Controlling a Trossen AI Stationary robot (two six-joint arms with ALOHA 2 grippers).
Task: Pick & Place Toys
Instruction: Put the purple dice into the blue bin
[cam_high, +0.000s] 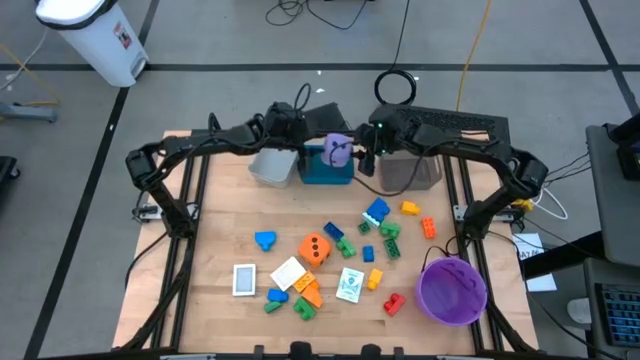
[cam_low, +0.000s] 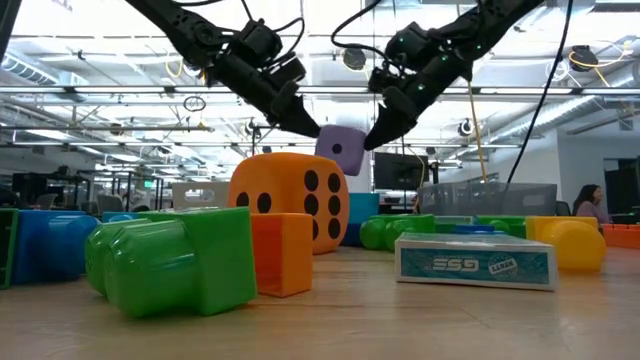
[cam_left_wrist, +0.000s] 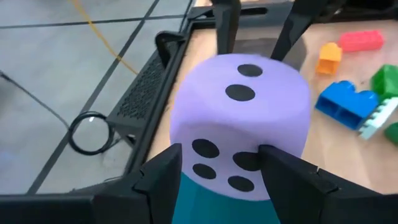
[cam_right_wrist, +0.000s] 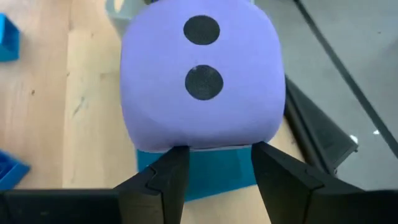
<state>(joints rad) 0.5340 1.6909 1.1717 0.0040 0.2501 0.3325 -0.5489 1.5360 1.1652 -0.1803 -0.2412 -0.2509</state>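
**Still a two-arm hold: purple die could drop outside the trays**

Both arms meet at twelve o'clock on the table (cam_high: 215, 250), above the teal tray (cam_high: 327, 168). The purple die (cam_high: 339, 150) hangs in the air there, with the left gripper (cam_left_wrist: 219, 160) and right gripper (cam_right_wrist: 214, 155) each half-closed against it from opposite sides. If one side lets go unevenly, the die may swing and fall beside the tray. Whether either grip alone would carry it cannot quite be judged. Remaining bricks and the orange die (cam_high: 315, 249) lie toward six o'clock.
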